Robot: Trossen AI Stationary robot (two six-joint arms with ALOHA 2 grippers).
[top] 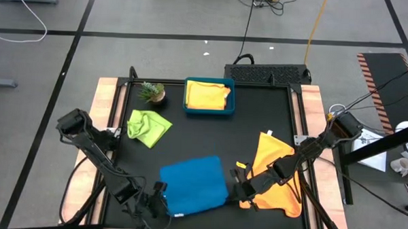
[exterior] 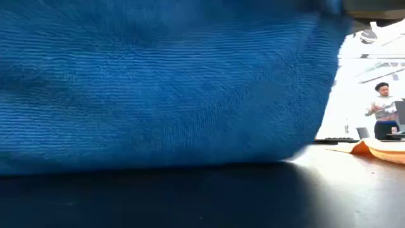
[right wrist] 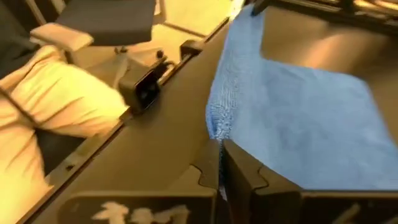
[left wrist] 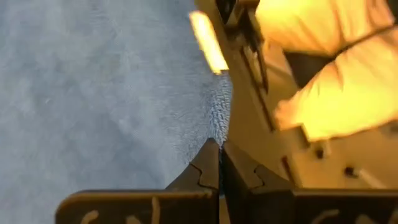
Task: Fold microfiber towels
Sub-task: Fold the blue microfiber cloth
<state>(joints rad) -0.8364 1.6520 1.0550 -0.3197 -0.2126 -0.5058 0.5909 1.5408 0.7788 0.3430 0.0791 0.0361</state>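
Observation:
The blue towel [top: 193,184] lies at the table's near middle and fills most of the low view [exterior: 158,82]. My left gripper [top: 164,204] is shut on it at its near left corner. My right gripper [top: 234,191] is shut on it at its right edge. An orange towel [top: 278,173] lies crumpled under my right arm. A lime green towel [top: 148,126] lies crumpled at the far left. A yellow towel [top: 207,94] lies in the teal tray [top: 186,108]. My left gripper [left wrist: 219,154] pinches the blue towel's edge [left wrist: 211,127] between its two shut fingers, near the near left corner, coming in low from the table's left. How many layers it holds I cannot tell. My right gripper [right wrist: 219,152] pinches the towel's right edge [right wrist: 217,127] at a corner between its shut fingers, coming in low from the table's right. The cloth spreads away from the fingers; in the low view its lower edge [exterior: 190,166] is at the table top.
A small potted plant [top: 152,92] stands at the far left beside the tray. A person [exterior: 381,107] is in the room beyond the table. Bare black table shows between the blue towel and the tray.

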